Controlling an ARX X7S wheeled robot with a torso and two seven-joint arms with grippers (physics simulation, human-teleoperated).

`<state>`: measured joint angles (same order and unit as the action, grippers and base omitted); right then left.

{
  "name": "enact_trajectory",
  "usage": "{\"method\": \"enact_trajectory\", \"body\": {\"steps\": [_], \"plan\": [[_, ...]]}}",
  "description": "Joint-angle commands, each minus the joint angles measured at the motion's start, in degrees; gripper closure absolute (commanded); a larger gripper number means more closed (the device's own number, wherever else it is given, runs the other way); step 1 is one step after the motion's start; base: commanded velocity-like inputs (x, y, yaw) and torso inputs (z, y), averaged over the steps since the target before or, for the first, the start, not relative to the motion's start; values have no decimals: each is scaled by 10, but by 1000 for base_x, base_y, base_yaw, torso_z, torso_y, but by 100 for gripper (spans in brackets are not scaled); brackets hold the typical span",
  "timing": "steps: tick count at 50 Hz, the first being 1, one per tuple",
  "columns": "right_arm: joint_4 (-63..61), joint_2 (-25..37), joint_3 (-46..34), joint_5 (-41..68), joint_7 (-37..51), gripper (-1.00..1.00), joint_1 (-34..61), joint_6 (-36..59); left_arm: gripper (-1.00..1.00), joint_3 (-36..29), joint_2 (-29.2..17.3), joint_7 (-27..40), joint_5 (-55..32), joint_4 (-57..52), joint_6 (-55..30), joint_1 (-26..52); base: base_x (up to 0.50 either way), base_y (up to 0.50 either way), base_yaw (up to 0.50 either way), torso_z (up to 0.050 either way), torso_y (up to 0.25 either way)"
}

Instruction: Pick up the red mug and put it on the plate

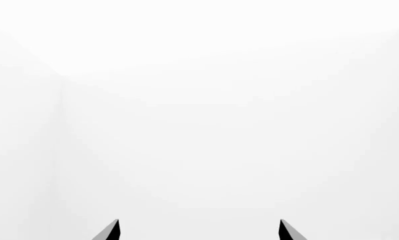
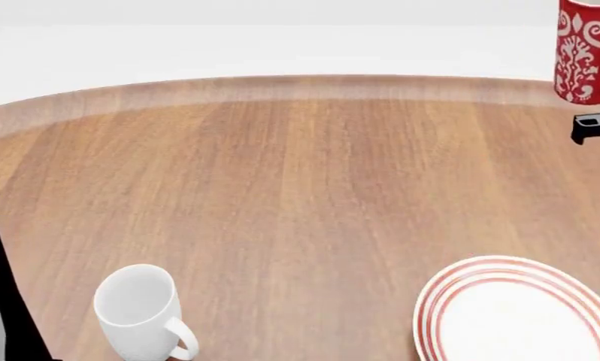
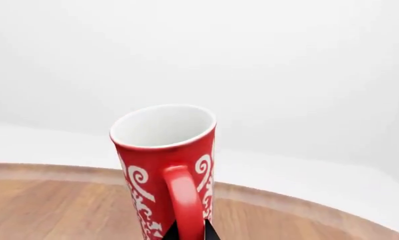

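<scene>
The red mug (image 3: 163,165) with white swirls and a white inside is upright in the right wrist view, its red handle facing the camera. My right gripper (image 3: 189,234) is shut on that handle, one dark fingertip on each side. In the head view the red mug (image 2: 584,53) is at the far right, near the table's far edge, with a black part of my right gripper (image 2: 596,126) just below it. The plate (image 2: 516,316), white with red rings, lies at the near right. My left gripper (image 1: 199,227) is open and empty, facing only white.
A plain white mug (image 2: 137,308) stands at the near left of the round wooden table (image 2: 300,188). A dark part of my left arm (image 2: 4,301) shows at the left edge beside it. The table's curved far edge runs across the top.
</scene>
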<state>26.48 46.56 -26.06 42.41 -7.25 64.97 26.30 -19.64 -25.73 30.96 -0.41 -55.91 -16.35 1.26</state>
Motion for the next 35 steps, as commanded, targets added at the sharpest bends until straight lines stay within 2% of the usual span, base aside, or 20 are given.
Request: {"method": "enact_trajectory", "body": {"steps": [1, 20, 35], "plan": [[75, -21, -12, -29, -29, 100, 26, -18, -100, 0, -3, 2, 1, -4, 2, -5, 0, 0, 0, 0, 0], [75, -27, -17, -21, -52, 100, -14, -31, -100, 3, -7, 5, -1, -12, -2, -7, 0, 0, 0, 0, 0], [88, -30, 24, 21, -40, 100, -68, -52, -100, 4, -10, 7, -1, -17, -3, -11, 0, 0, 0, 0, 1]]}}
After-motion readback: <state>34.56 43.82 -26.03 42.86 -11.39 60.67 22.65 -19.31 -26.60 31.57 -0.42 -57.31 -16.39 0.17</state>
